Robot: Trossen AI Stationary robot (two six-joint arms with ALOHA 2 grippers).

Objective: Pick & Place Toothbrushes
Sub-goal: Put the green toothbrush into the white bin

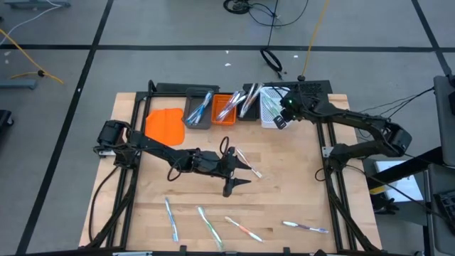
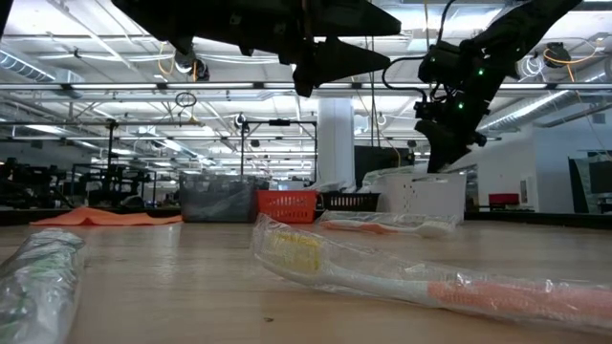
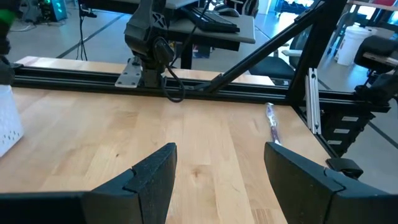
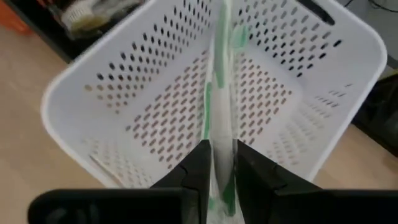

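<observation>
Four bins (image 1: 229,107) along table (image 1: 284,185) rear; toothbrushes (image 1: 242,228) along front.

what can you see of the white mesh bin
The white mesh bin is a small rectangular basket, plastic by its look, its walls perforated with rows of small holes. It sits upright at the right end of the bin row along the table's far edge. The right hand hangs over it, a green-and-white toothbrush between its fingers reaching down inside.
</observation>
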